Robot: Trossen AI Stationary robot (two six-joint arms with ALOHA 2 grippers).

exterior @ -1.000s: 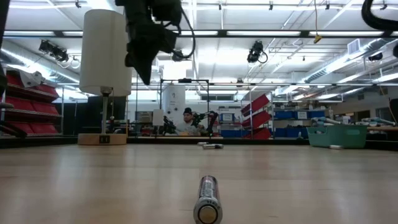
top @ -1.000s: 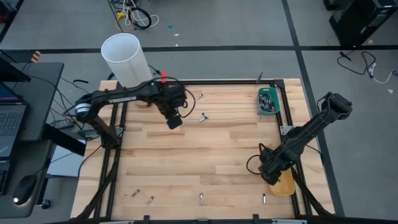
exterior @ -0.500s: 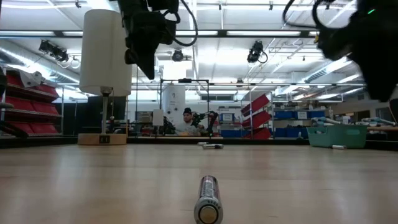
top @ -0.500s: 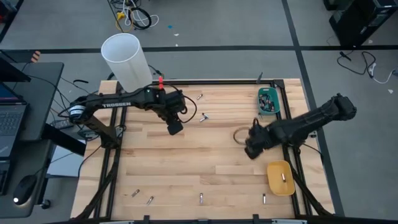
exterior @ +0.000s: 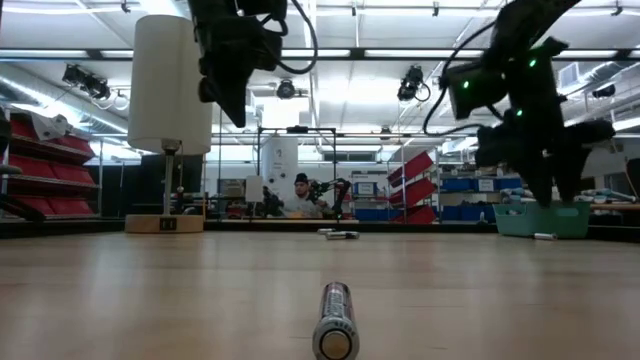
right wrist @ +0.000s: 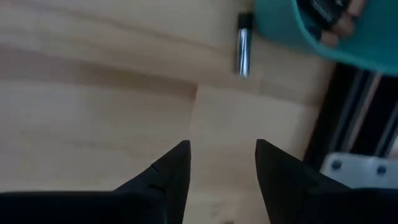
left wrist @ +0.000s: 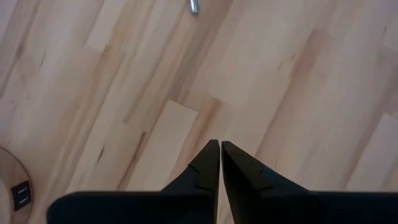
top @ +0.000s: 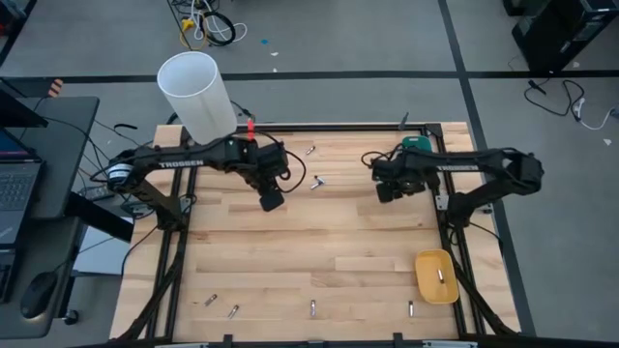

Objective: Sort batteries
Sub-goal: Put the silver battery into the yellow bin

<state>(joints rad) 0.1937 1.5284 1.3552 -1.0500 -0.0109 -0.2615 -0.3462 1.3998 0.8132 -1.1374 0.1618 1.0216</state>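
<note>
The wooden bench [top: 290, 242] carries a tall white cylinder [top: 196, 92] at its far left corner. The left arm reaches from that side over the far middle of the bench, its left pincer [top: 272, 199] raised above bare wood with both fingers [left wrist: 208, 163] clenched together on nothing. The right arm stretches along the far right side; its right pincer [top: 386, 188] hangs just beside the teal tray [top: 418, 155], fingers [right wrist: 171, 171] spread apart and empty. A yellow tray [top: 436, 276] sits near the front right corner with one cell [top: 441, 276] inside. The teal tray holds several dark cells. Loose batteries [top: 313, 308] lie in a row along the front edge, and three more [top: 316, 181] rest near the far middle. In the right wrist view, one silvery battery [right wrist: 243, 44] lies on the wood just beside the teal tray.
</note>
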